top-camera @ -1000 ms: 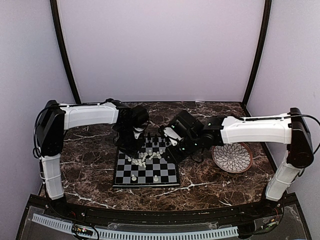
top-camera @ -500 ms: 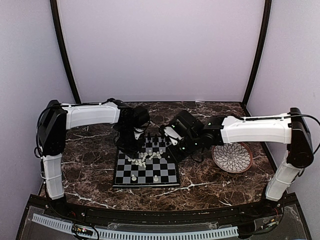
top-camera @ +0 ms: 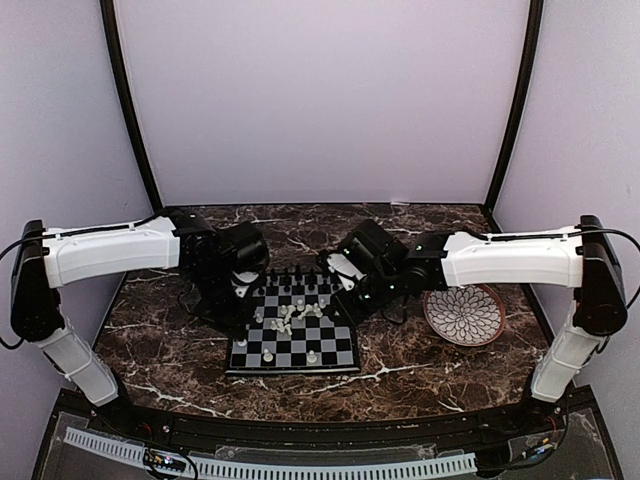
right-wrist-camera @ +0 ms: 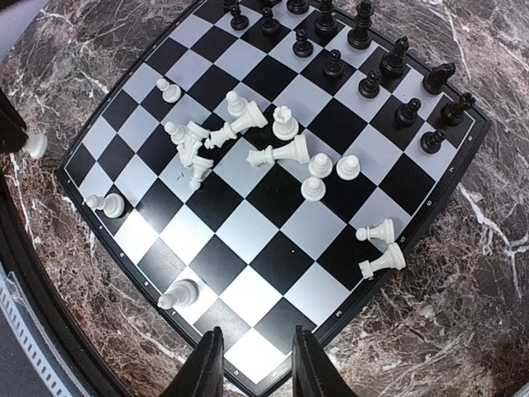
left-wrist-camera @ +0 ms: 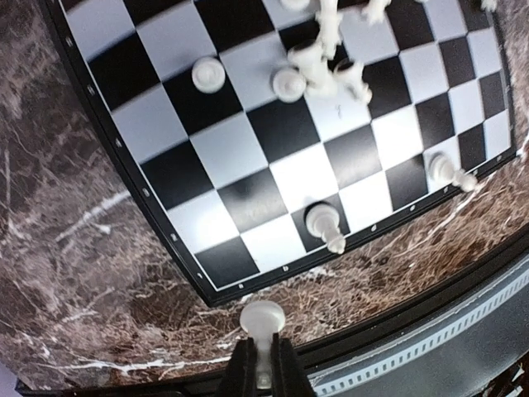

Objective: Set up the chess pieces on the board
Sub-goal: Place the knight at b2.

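Dark brown marble worktop (top-camera: 170, 300) with white veins, enclosed by pale lilac walls (top-camera: 320, 100); the board (top-camera: 290, 358), black and light-grey checks inside a black rim, lay flat near the middle of the worktop between the two arms. The black chessmen (right-wrist-camera: 364, 74) stood upright in two rows along the board's far side; the white chessmen (right-wrist-camera: 248, 145) lay mostly in a loose cluster about the board's centre, several toppled on their sides, with a few single pieces standing or lying nearer the edges. The left pincer (left-wrist-camera: 261, 349) was pressed together on a white pawn (left-wrist-camera: 262, 318), gripped at its lower part with the round head clear of the fingertips; that pawn was off the board, over the worktop just beside the rim; it was held clear of the marble. The right pincer (right-wrist-camera: 257, 335) hung above the board's edge with its fingers spread and nothing between them. A round white plate (top-camera: 464, 315) with petal pattern and brown rim sat on the worktop to the right of the board, apart from it.
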`<state>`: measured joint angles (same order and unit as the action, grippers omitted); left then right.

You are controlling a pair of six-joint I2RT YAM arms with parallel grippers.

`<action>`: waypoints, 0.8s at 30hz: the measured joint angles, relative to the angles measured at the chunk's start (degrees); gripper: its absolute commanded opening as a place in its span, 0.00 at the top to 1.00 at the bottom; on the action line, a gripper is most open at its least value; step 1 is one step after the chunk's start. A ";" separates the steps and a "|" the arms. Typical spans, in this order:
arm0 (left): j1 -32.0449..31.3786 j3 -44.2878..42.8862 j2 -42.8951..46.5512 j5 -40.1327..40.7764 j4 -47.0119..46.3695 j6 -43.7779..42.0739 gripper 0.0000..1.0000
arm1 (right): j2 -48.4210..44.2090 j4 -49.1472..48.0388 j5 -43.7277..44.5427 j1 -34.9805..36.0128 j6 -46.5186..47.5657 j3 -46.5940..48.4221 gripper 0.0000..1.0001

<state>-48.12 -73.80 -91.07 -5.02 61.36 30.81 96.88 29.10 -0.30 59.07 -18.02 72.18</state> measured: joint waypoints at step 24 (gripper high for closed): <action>-3.50 5.68 -8.37 -0.90 -8.81 5.68 1.00 | 0.52 0.04 -1.36 -0.15 0.15 0.02 0.70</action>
<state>-51.62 -68.12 -99.44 -5.91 52.56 36.49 97.41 29.15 -1.65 58.92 -17.87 72.20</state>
